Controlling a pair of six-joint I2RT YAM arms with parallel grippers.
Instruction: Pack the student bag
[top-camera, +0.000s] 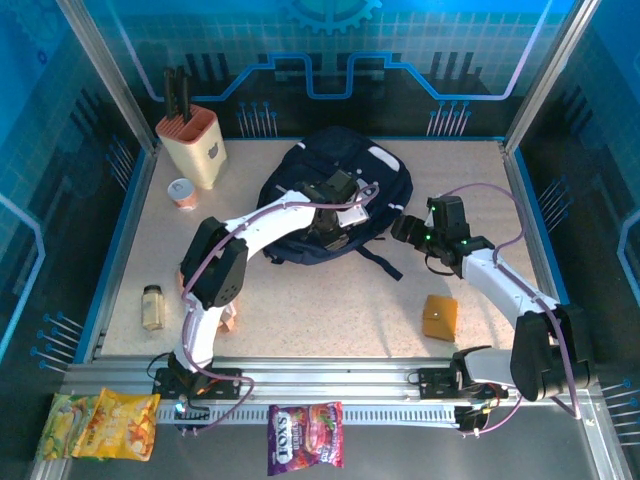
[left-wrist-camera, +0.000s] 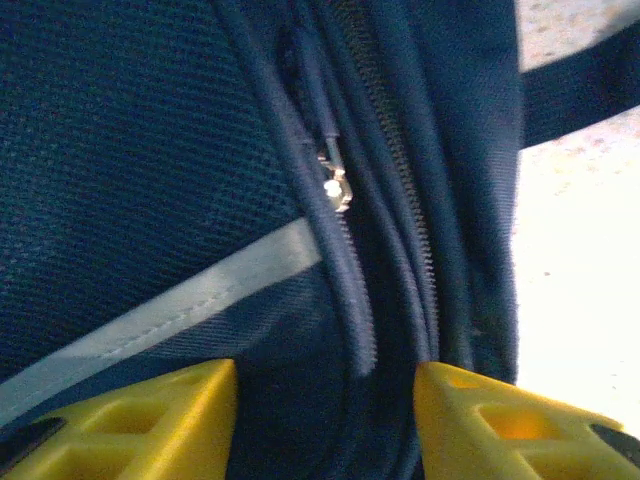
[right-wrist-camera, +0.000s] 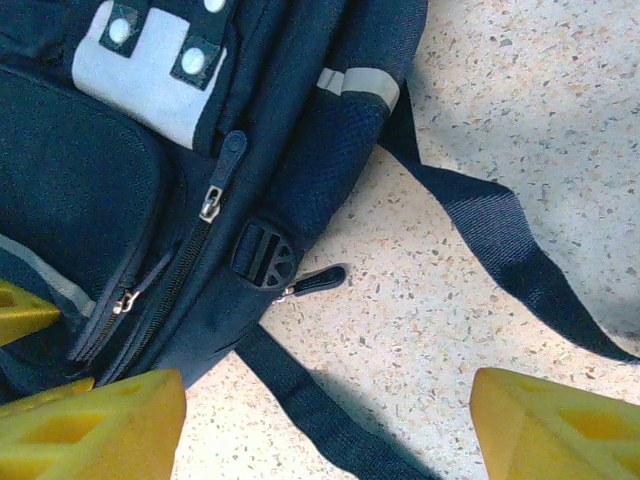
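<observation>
Surface (top-camera: 330, 310): pale, speckled. The student bag (top-camera: 300, 170) lies flat at far centre, its straps trailing near and right. Left gripper (left-wrist-camera: 325, 400): on the bag's near part, jaws astride a zip seam with cloth between them; whether they pinch it cannot be told. Right gripper (right-wrist-camera: 330, 420): just right of the bag, jaws wide apart and holding nothing, over bare surface and a strap. Knife block (top-camera: 192, 148): far left. Orange block (top-camera: 439, 316): near right.
</observation>
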